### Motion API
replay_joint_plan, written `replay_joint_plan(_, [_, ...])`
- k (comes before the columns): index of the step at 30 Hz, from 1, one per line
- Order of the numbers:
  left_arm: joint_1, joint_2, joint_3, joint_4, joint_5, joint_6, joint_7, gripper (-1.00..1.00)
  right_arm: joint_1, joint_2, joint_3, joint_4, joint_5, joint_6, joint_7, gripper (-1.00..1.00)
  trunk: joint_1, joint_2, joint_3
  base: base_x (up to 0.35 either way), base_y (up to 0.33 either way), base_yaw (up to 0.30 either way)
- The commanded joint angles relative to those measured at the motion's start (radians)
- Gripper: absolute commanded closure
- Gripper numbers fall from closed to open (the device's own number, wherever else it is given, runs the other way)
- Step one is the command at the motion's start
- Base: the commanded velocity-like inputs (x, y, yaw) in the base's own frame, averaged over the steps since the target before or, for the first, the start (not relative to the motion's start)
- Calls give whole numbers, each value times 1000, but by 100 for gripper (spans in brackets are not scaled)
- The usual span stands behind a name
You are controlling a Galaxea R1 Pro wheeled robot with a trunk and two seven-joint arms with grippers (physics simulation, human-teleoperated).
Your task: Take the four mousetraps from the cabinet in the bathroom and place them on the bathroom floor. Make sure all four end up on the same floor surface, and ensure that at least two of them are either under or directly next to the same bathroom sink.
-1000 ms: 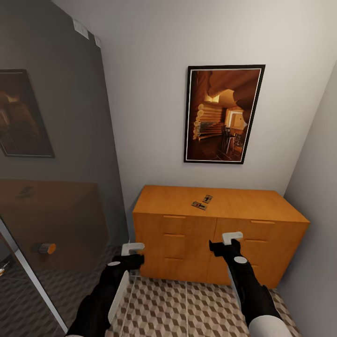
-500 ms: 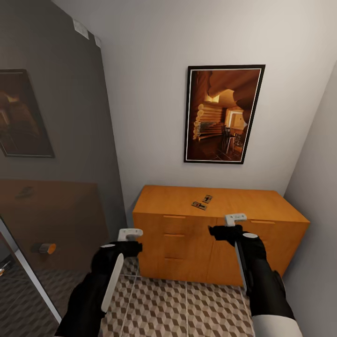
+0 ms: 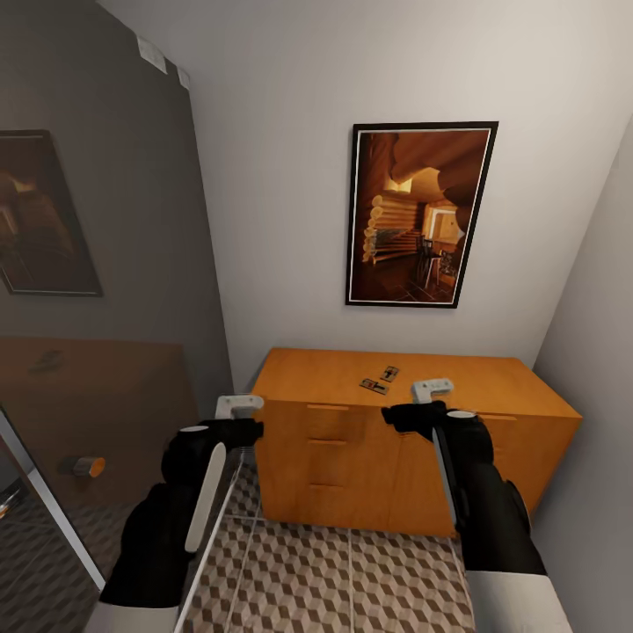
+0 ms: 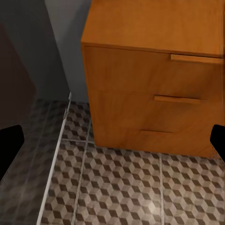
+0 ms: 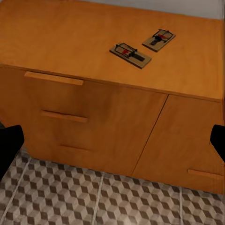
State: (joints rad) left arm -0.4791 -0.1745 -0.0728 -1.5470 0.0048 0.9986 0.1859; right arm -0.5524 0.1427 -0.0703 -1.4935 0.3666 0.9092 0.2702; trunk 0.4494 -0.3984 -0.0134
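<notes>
The orange-brown cabinet (image 3: pixel 334 440) stands against the far wall. Two mousetraps lie on its top, one nearer (image 3: pixel 374 386) and one just behind it (image 3: pixel 389 374). In the right wrist view both mousetraps (image 5: pixel 131 55) (image 5: pixel 159 39) show as small wooden boards with dark springs and a red mark. My right gripper (image 3: pixel 432 387) hovers open at the cabinet's front edge, a little right of the traps. My left gripper (image 3: pixel 239 406) is open beside the cabinet's left corner (image 4: pixel 140 93), above the bathroom floor (image 4: pixel 117 187). Neither gripper holds anything.
A dark glass panel (image 3: pixel 97 264) with an orange round knob (image 3: pixel 86 466) walls off the left side. A framed picture (image 3: pixel 420 215) hangs above the cabinet. A grey wall (image 3: pixel 598 369) closes in on the right. Cube-patterned floor (image 3: pixel 352 571) lies between me and the cabinet.
Both arms have risen and reached forward. The right gripper went from drawer height up to the cabinet's top edge, and the left climbed alongside the left corner. The mousetraps have not moved.
</notes>
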Motion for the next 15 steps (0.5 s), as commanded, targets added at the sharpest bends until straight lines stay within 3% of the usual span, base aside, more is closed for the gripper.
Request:
replay_joint_plan(1, [-8, 0, -1, -2, 1, 5, 4, -100, -11, 0, -2, -1, 11, 4, 10, -100, 1, -2, -1, 0, 0, 0])
replay_joint_plan(6, [-41, 0, -1, -4, 1, 3, 4, -100, -64, -4, -4, -1, 11, 3, 8, -100, 1, -2, -1, 0, 0, 0])
replay_joint_plan(15, [-59, 0, -7, 16, 1, -3, 2, -100, -90, -6, -5, 1, 11, -17, 5, -100, 1, -2, -1, 0, 0, 0])
